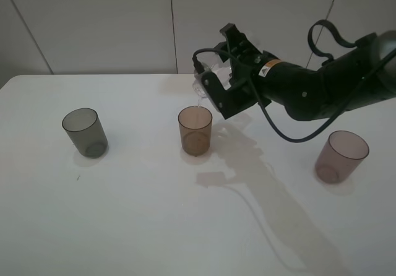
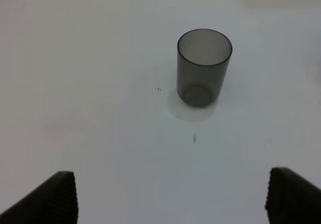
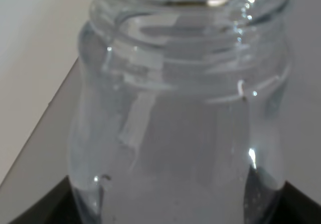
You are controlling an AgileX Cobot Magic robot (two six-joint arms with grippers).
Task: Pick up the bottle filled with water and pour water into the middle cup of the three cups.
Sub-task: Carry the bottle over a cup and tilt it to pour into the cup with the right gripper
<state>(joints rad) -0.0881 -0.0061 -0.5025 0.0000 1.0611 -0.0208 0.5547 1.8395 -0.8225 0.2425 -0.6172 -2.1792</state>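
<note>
My right gripper (image 1: 229, 59) is shut on the clear bottle (image 1: 206, 81) and holds it tipped over, neck down to the left, just above the rim of the amber-brown middle cup (image 1: 195, 130). A thin stream of water runs from the neck into that cup. In the right wrist view the bottle (image 3: 180, 108) fills the frame, with its threaded neck showing. The dark grey cup (image 1: 84, 132) stands at the left and shows in the left wrist view (image 2: 203, 66). The mauve-pink cup (image 1: 341, 156) stands at the right. My left gripper (image 2: 170, 196) is open, well short of the grey cup.
The white table (image 1: 142, 220) bears the three cups in a row. A white wall (image 1: 111, 22) stands behind the table's far edge. My right arm (image 1: 322, 84) with its black cable reaches in from the right, above the pink cup.
</note>
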